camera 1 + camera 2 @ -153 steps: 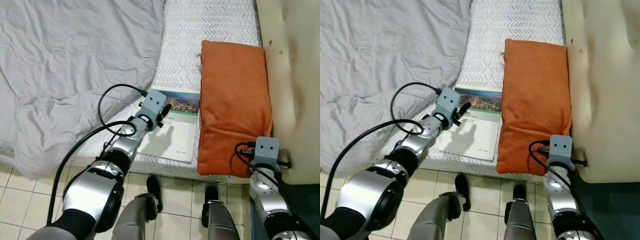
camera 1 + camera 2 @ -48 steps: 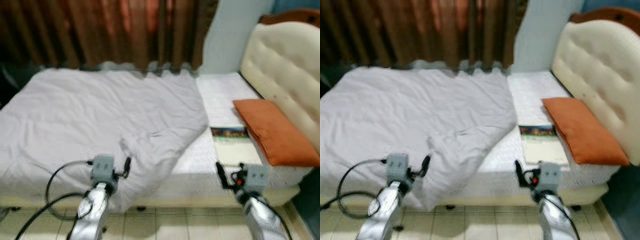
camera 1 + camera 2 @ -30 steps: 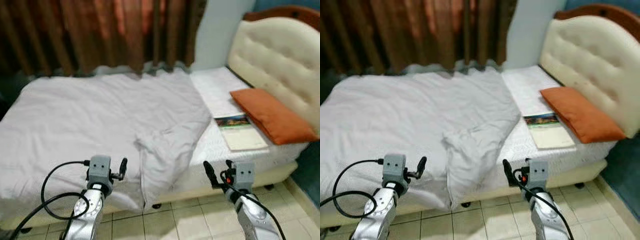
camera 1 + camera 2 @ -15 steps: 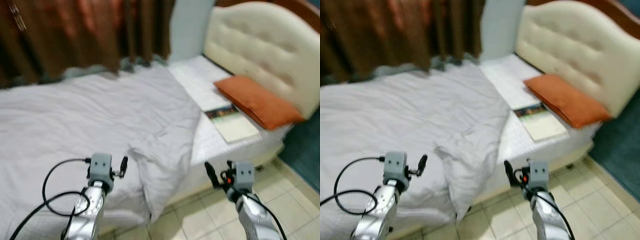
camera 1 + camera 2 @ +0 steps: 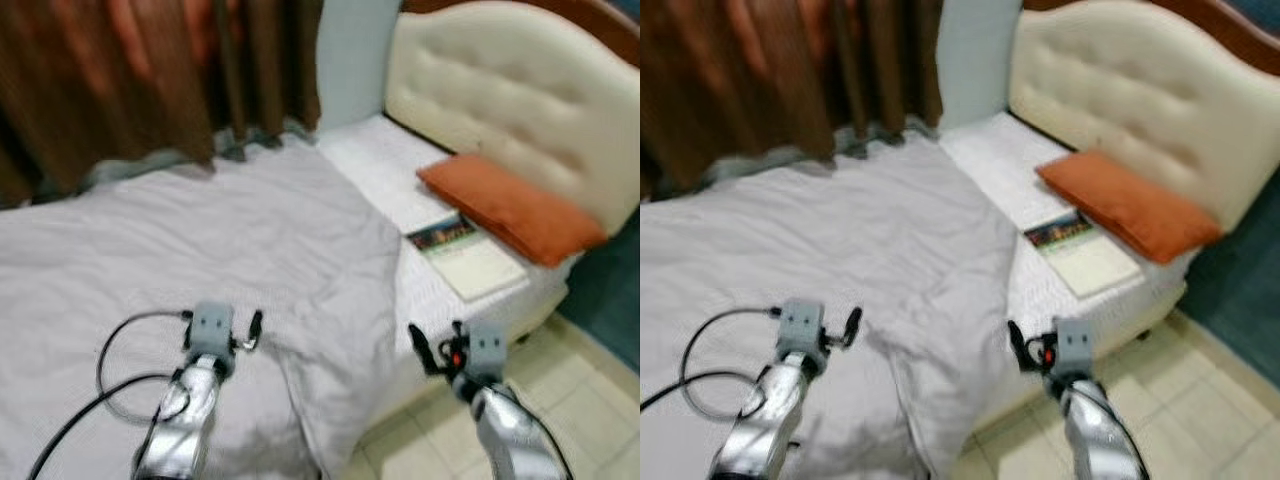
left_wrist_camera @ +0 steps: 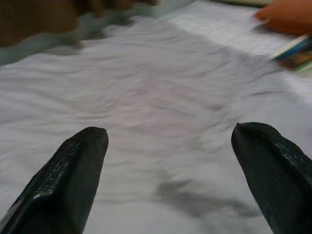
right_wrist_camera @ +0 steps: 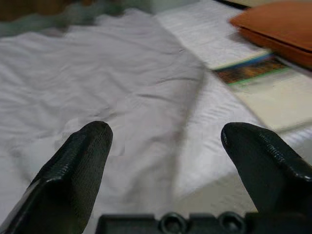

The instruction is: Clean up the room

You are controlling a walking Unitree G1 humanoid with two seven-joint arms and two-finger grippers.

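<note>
Bed [image 5: 440, 175] with rumpled grey duvet [image 5: 200, 250] lies ahead of both end effectors. Left end effector [image 6: 168, 141] hovers over duvet, fingers spread, empty; right end effector [image 7: 165, 141] likewise spread, empty, book [image 7: 258, 78] and orange pillow [image 7: 278, 22] beyond it.

A: Entry — type of place?

B: Bedroom in a home. A bed [image 5: 380, 180] is recorded, backed by a cream tufted headboard [image 5: 510, 100].

A: Bedding listed?

B: A rumpled grey duvet [image 5: 200, 250] is spread over a white patterned mattress sheet [image 5: 385, 165]; an orange pillow [image 5: 510, 208] is laid near the headboard, with a book [image 5: 465, 255] beside it.

A: Surroundings?

B: Brown curtains [image 5: 130, 70] are hung behind the bed. A pale tiled floor [image 5: 580, 400] is noted alongside it.
</note>
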